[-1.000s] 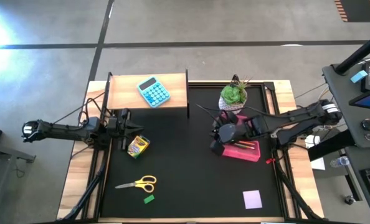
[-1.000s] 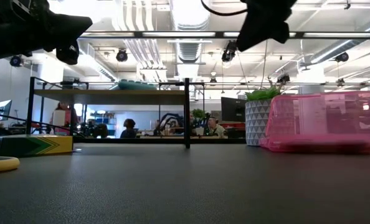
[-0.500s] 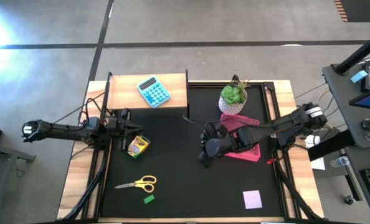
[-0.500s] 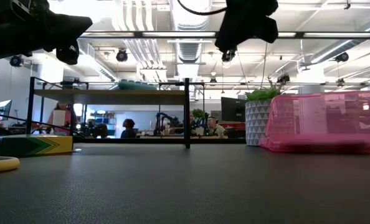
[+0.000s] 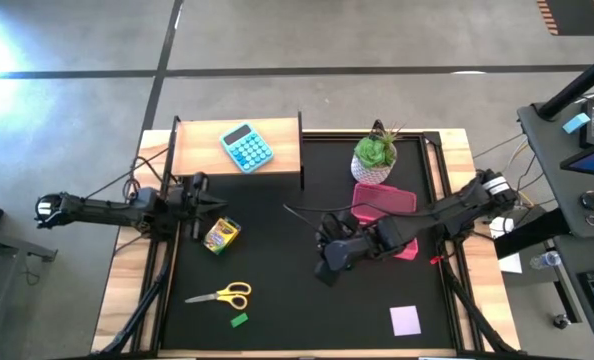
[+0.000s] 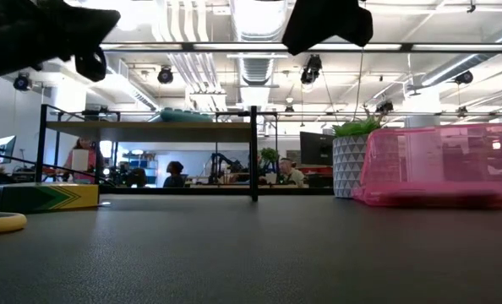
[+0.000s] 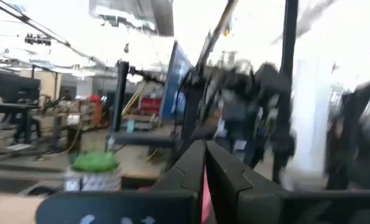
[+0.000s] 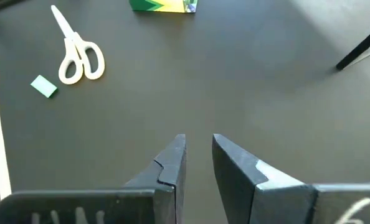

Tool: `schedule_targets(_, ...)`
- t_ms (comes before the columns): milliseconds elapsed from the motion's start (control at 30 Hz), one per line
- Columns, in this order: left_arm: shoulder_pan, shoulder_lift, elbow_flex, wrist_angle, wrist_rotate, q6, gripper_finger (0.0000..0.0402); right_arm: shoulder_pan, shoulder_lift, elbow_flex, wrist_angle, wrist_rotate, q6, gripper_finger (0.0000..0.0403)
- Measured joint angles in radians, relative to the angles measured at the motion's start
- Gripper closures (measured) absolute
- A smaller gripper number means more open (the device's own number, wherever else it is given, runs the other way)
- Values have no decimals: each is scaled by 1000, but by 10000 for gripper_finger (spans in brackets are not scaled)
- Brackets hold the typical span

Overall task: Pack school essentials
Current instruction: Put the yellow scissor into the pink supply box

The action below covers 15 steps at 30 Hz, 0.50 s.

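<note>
You get the table (image 5: pixel 307 300) straight from above and level from mat height (both catch the pink bin (image 5: pixel 385 200)). Wrist cameras peer past their own fingers.

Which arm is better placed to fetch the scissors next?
Probably the right. Its tool is out over the mat's middle, fingers slightly apart, and its wrist view faces the scissors. The left tool sits shut at the mat's left edge by the crayon box.
</note>
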Motion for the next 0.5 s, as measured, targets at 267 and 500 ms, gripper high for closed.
schedule_targets(267,0,5,5,210,-14,-143,402,-21,-22,-2,-28,3,-61,335)
schedule_targets(500,0,5,37,296,-17,-225,402,-54,-27,0,-70,11,-113,335)
